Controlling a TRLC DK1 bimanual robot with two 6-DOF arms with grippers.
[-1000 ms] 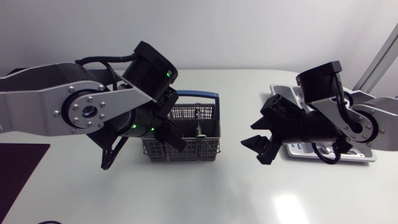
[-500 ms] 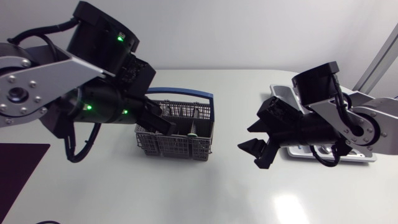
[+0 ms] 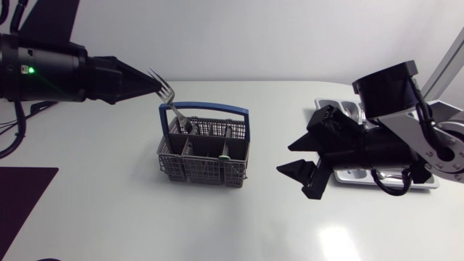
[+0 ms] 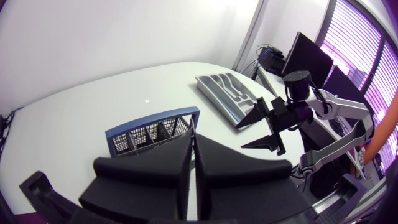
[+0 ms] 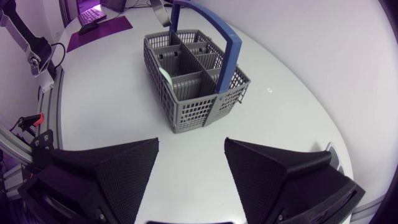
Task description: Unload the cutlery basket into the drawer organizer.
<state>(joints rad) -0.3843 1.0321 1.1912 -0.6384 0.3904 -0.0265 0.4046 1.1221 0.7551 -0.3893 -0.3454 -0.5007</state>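
Left gripper (image 3: 154, 85): fingers pressed together and clamped on the fork (image 3: 167, 90) just below its tines. It is held above the table (image 3: 109, 217), off the rear left corner of the basket (image 3: 206, 163).

The fork's long axis is slanted. The tines are uppermost at my fingertips, and the handle runs down and to the right toward the basket's rear left compartment. I cannot tell whether its lower end is clear of the rim.

The basket is grey with mesh walls and stands upright near the table's middle, its blue handle (image 3: 206, 109) arched over it lengthwise. A pale piece (image 3: 226, 154) sits in a front compartment.

Right gripper (image 3: 304, 163): fingers wide apart with nothing between them. It points at the basket from its right and is well apart from it.

Differences between views:
- Head view: the only one that shows the fork's full length. My right arm covers most of the organizer (image 4: 231, 93) here.
- Left wrist view: shows the organizer whole — long compartments facing up, lying beyond the basket, with the right gripper beside it. My own fingers (image 4: 180, 171) show only a thin slit between them, and I cannot make out the fork.
- Right wrist view: the basket lies ahead of the spread fingers, compartments open to view. Only a short length of the fork's metal shows, at the basket's far end.
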